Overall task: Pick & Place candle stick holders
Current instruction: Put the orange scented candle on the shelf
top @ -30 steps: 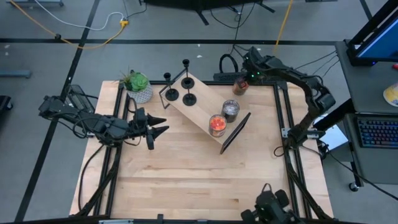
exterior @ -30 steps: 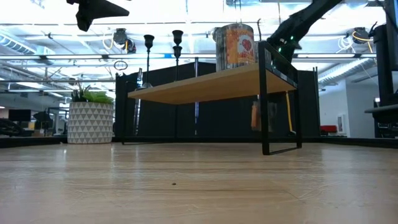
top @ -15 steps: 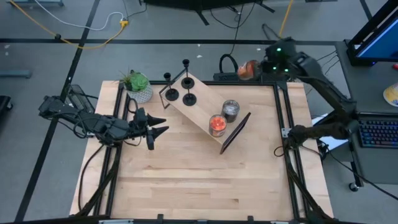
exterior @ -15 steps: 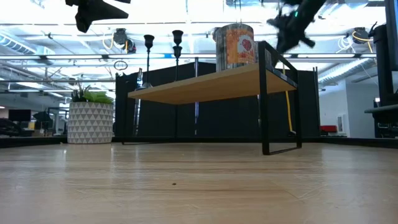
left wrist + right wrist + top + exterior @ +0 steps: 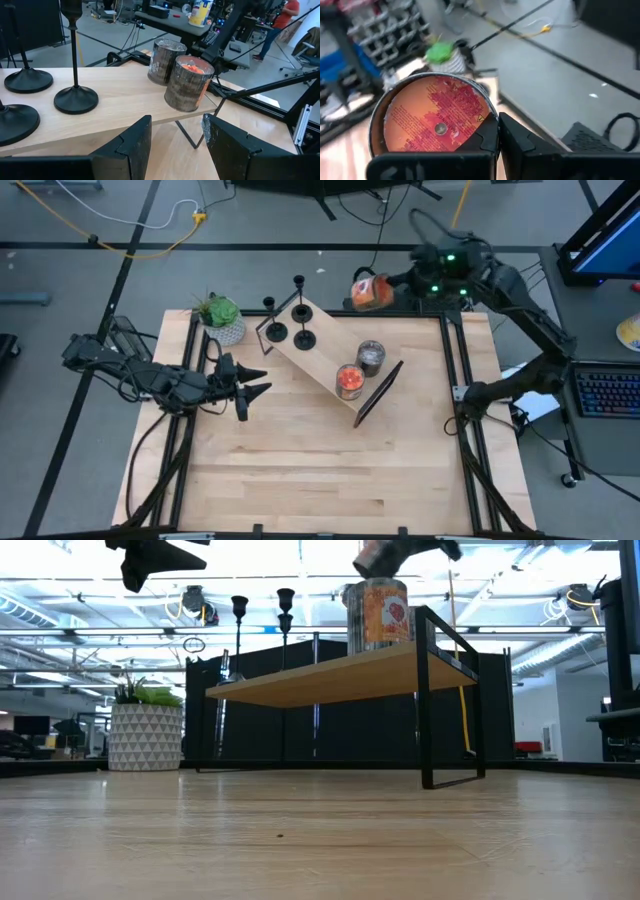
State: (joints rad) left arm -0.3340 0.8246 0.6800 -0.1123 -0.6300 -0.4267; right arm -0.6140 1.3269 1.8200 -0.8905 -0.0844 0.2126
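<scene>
1. The left tool (image 5: 262, 382) hangs above the counter (image 5: 300, 480), just off the low end of the wooden shelf (image 5: 325, 355), with its two fingers spread apart and nothing between them.
2. From that tool, the three candle stick holders (image 5: 290, 320) lie ahead on the shelf's near end. In the left wrist view, the nearest holder (image 5: 75, 97) stands off to the left of the parted fingers, flanked by two more disc bases (image 5: 27, 80).
3. Each holder stands upright on its round base, so its long axis is the vertical stem, pointing straight up from the shelf board.
4. The left arm is clearly the nearer one to the holders. My judgement is that the coming reach turns on closing the short gap and straddling a thin stem, which gives little to pinch.
5. Further along the shelf from the holders stand a grey jar candle (image 5: 371, 357) and an orange jar candle (image 5: 349, 380).
6. The right tool (image 5: 392, 285) is past the shelf's far side, beyond the counter's back edge, clamped on another orange-red jar candle (image 5: 370, 292), seen bottom-on in the right wrist view (image 5: 437, 122).
7. A plant pot (image 5: 224, 320) sits beside the holders' end of the shelf.
</scene>
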